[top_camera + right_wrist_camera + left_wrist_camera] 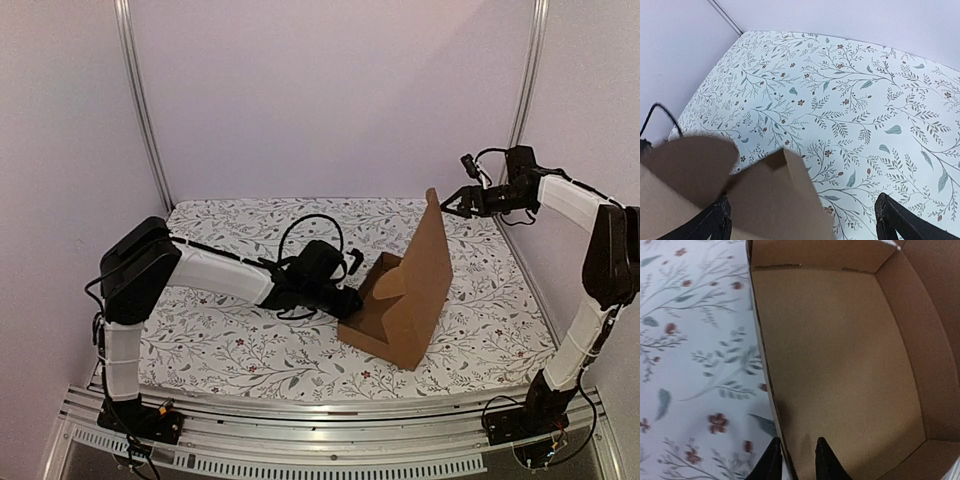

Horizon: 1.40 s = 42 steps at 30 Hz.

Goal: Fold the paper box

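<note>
The paper box [395, 305] is brown cardboard and stands on the flowered cloth with its lid [432, 255] raised upright. My left gripper [347, 301] is at the box's left wall. In the left wrist view the left gripper [797, 456] straddles that wall [761, 355]: one fingertip outside, one inside above the box floor [840, 365], partly closed, with a gap still showing. My right gripper [456, 201] hovers at the lid's top corner. In the right wrist view the right gripper [805, 220] stands wide open, and the lid's corner [780, 195] lies between its fingers, untouched.
The flowered cloth [230, 345] covers the table. Metal frame posts [145, 110] and pale walls close in the back and sides. A black cable [300, 230] loops above the left wrist.
</note>
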### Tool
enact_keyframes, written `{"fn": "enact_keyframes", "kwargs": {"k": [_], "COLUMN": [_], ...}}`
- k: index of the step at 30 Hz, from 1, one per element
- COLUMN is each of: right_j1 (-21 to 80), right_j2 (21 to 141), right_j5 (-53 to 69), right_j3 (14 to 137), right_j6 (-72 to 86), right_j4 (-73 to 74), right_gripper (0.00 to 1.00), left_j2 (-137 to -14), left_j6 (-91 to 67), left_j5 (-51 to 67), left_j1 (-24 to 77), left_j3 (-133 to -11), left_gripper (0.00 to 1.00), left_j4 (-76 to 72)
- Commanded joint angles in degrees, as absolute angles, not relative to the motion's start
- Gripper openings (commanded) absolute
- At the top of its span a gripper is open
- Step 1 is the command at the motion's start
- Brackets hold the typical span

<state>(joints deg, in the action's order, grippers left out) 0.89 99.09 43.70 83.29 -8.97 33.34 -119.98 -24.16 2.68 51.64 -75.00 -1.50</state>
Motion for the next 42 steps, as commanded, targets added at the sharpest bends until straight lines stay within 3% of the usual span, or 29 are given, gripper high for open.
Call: {"fn": "enact_keyframes", "kwargs": {"k": [1, 6, 11, 18, 25, 32, 37, 42], "right_j1": [0.8, 1.9, 2.8, -4.1, -9.2, -9.7, -9.6, -9.6], "right_j2": [106.4, 115.2, 113.5, 104.4, 97.1, 91.4, 89.0, 87.8], "right_j5": [50.7, 55.0, 53.1, 48.2, 45.8, 46.0, 45.4, 44.9], "right_j3": [88.7, 94.8, 91.8, 88.6, 86.1, 82.8, 81.8, 80.6], "right_j6": [-5.1, -0.3, 0.3, -6.3, -10.9, -12.0, -12.3, -12.2], "right_j4": [29.2, 29.1, 29.4, 35.1, 41.7, 44.2, 44.5, 44.6], "right_gripper": [0.99, 0.99, 0.99, 0.99, 0.99, 0.99, 0.99, 0.99], "left_j2": [-117.9, -115.9, -109.0, -115.7, -126.3, -126.0, -127.0, -128.3], "left_j6": [-21.1, -22.3, -20.3, -16.0, -19.2, -23.7, -24.3, -23.7], "left_j5": [5.9, 3.4, -2.1, 2.1, -2.9, -2.3, 5.6, 5.4], "left_j1": [63.7, 70.9, 72.7, 70.7, 67.6, 65.6, 65.5, 65.7], "left_j3": [-71.8, -69.4, -63.7, -73.1, -92.6, -95.1, -96.7, -98.7], "left_gripper": [0.25, 0.38, 0.41, 0.42, 0.39, 0.25, 0.31, 0.32], "left_j4": [-11.4, -7.5, -10.3, -5.1, 15.0, 19.1, 18.8, 20.2]}}
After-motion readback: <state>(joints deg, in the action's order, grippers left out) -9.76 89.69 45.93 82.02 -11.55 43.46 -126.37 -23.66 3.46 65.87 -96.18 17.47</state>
